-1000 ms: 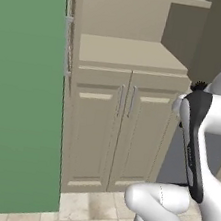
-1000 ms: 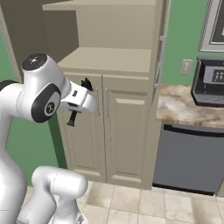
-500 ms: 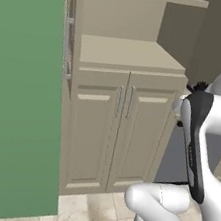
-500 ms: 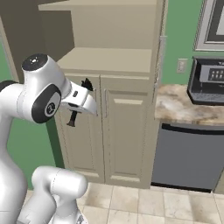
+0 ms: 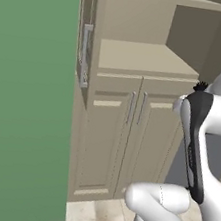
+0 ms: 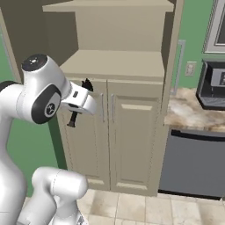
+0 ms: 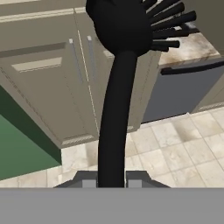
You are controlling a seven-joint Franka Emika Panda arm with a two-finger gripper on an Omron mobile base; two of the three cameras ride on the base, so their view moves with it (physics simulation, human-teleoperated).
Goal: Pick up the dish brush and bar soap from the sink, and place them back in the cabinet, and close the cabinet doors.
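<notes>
The dish brush point(image 7: 118, 87) is being pinched by its thin handle between the pressed-together fingers of the gripper point(image 7: 112, 180), bristly head outward, in front of the cabinet point(image 6: 127, 66), whose upper shelves are standing open. Because so little handle is being gripped, the brush is probably at risk of pivoting or slipping. Its head point(image 6: 88, 84) could also be knocked against the shelf edge point(image 5: 145, 76) while it is being lifted in.

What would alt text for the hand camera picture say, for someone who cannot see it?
A black dish brush rises from the shut gripper, bristles at top. Behind it are closed beige lower doors, a dark dishwasher front and a tiled floor.
</notes>
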